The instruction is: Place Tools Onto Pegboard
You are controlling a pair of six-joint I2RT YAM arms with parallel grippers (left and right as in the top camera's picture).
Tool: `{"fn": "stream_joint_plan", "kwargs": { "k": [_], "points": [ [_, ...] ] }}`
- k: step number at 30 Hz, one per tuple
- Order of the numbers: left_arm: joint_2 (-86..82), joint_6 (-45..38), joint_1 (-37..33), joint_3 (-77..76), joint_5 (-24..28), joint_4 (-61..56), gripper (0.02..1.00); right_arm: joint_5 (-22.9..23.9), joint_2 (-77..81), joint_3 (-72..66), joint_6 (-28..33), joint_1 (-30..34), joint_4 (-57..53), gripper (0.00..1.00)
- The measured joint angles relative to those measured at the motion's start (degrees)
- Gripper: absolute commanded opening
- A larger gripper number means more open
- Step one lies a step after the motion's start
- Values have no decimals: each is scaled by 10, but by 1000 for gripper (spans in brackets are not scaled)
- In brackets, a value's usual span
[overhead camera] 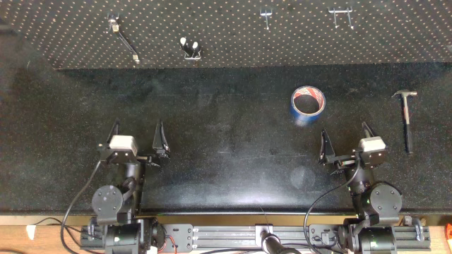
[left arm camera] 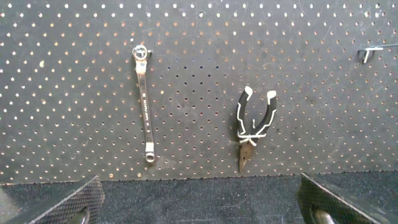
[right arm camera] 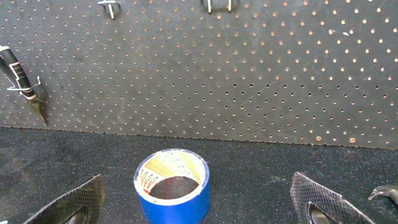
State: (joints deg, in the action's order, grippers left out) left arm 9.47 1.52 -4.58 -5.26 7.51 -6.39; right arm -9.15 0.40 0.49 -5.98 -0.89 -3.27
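Top view: left tool (overhead camera: pixel 137 128), right tool (overhead camera: pixel 345 132) released (tape roll (overhead camera: pixel 308 117) ahead), hammer (overhead camera: pixel 407 123) near edge.

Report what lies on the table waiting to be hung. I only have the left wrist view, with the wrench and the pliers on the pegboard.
Observer: A roll of blue tape sits flat, hole up, on the right side of the mat, just ahead of the right gripper.
Operator: Go on, name anything else down there.
Observer: A hammer lies flat near the mat's right edge, with its head toward the pegboard.
Operator: Give me the free hooks.
Observer: Two empty hooks hang on the pegboard's right half.
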Motion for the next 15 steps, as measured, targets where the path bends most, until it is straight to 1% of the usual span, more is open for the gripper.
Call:
{"fn": "stream_joint_plan", "kwargs": {
  "k": [2,5,9,15],
  "points": [
    [-39,0,0,37,0,-13,996,0,0,0,0,0,0,976],
    [-73,0,0,48,0,8,996,0,0,0,0,0,0,976],
    [-86,0,8,49,-2,99,996,0,0,0,0,0,0,976],
    [-87,0,10,49,-10,101,998,0,0,0,0,0,0,976]
  ]
}}
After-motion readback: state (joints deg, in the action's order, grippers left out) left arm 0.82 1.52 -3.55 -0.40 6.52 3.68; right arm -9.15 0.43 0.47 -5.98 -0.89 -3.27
